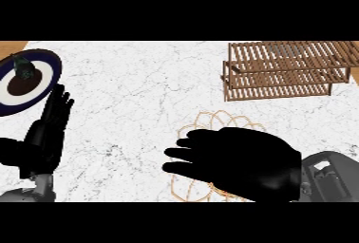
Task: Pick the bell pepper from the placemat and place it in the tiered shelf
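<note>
My right hand hangs palm down over the tan wire-pattern placemat at the lower middle of the counter and covers most of it. No bell pepper shows anywhere; whatever lies under the hand is hidden. The wooden tiered shelf stands at the far right, well beyond the hand. My left hand rests open at the left edge, fingers pointing up, holding nothing.
A dark blue and white plate with a small dark object on it sits at the far left, just above my left hand. White marble counter lies between the plate and the shelf.
</note>
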